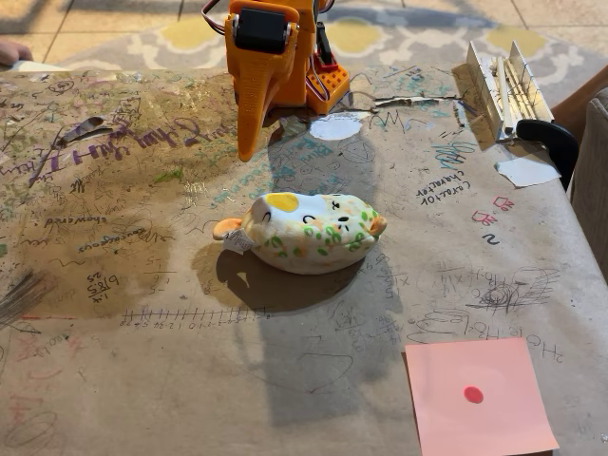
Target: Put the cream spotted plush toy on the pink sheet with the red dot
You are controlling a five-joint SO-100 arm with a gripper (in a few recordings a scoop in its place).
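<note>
Fixed view, from the front of the surface [142, 380]: brown paper cover, scribbled all over with pen marks and writing. Cream spotted plush toy [309, 233] near the middle, lying on its side, orange ears poking out at left and right ends, yellow patch on top, green and orange spots along the lower edge, small black face marks turned toward the camera. Dark shadow pooled under and in front of it. Pink sheet with the red dot [480, 396] flat at the lower right corner, well apart from the toy, nothing on it. Orange arm [266, 57] at the top centre, behind the toy, raised off the surface, black motor block in its upper part. Jaws [249, 133] hanging point-down as one orange tapered finger; apart or together, cannot tell from this angle. Nothing held, no contact with the toy. White paper scraps [527, 171] at the right edge, another pale oval scrap near the arm's base.
</note>
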